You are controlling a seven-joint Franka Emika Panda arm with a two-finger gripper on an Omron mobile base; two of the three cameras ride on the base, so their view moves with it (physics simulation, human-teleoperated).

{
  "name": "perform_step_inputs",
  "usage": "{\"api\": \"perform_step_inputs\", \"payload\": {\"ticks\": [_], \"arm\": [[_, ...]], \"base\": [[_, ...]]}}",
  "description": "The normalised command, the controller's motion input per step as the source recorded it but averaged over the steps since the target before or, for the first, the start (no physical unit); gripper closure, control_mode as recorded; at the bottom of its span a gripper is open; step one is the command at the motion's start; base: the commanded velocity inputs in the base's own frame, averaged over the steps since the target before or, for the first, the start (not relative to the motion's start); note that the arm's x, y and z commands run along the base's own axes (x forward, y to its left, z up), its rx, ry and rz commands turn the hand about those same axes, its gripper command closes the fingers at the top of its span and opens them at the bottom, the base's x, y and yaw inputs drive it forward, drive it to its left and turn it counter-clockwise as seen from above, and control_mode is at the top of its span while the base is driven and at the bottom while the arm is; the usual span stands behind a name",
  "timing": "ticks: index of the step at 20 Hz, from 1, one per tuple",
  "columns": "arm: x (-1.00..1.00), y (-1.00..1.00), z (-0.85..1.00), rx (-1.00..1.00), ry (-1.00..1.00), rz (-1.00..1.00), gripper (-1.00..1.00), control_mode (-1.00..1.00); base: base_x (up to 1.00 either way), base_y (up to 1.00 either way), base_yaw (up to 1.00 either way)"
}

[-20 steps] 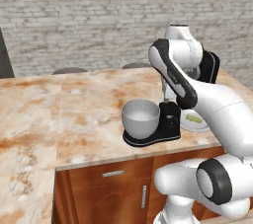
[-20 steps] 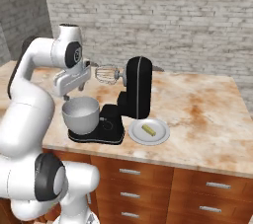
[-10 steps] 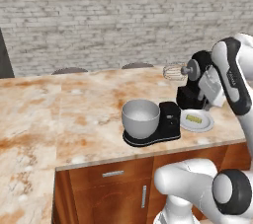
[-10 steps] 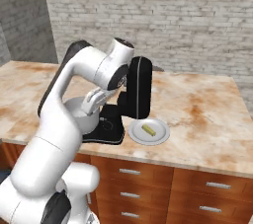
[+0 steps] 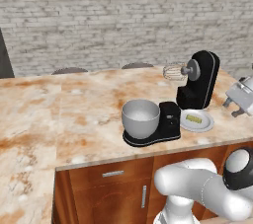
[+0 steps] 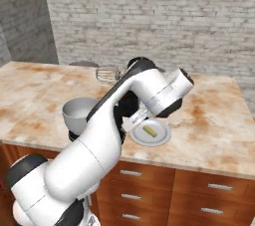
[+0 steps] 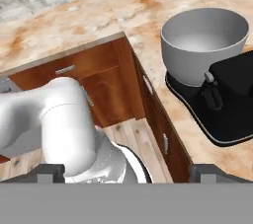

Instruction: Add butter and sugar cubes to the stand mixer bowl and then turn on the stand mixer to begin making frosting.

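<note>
Left to right along the counter [image 5: 74, 114]: the bowl [image 5: 141, 118] sits empty on the mixer [image 5: 197, 82] base, at the near edge. The mixer head stands behind and to the right, whisk [image 5: 173, 72] raised clear of the bowl. Right of the base, touching it or just beside, a white plate [image 5: 207, 124] carries the butter [image 5: 193, 118], lying flat. No sugar cubes can be made out.

The gripper [image 5: 237, 100] hangs at the far right, near the plate, jaws spread wide and holding nothing.

Judgement: the step in hand is the reach for the butter. Done well, the hand should turn downward over the plate, line the fingers across the stick's narrow sides, descend without striking the mixer column, then close gently.

No brand, label or legible writing is visible anywhere.
</note>
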Motion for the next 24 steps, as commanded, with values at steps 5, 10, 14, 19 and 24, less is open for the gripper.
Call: {"api": "perform_step_inputs", "payload": {"ticks": [5,10,14,19,24], "arm": [[0.11,-0.67,-0.57,0.23,0.0,-0.13,-1.0,-1.0],[0.49,-0.34,-0.36,0.15,0.04,-0.22,-1.0,-1.0],[0.39,-0.06,-0.26,0.05,0.0,-0.3,-1.0,-1.0],[0.3,0.0,-0.41,0.0,0.0,-0.33,-1.0,-1.0],[0.29,0.0,-0.56,0.0,0.0,-0.21,-1.0,-1.0]], "base": [[0.0,0.0,0.0],[0.0,0.0,0.0],[0.0,0.0,0.0],[0.0,0.0,0.0],[0.0,0.0,0.0]]}}
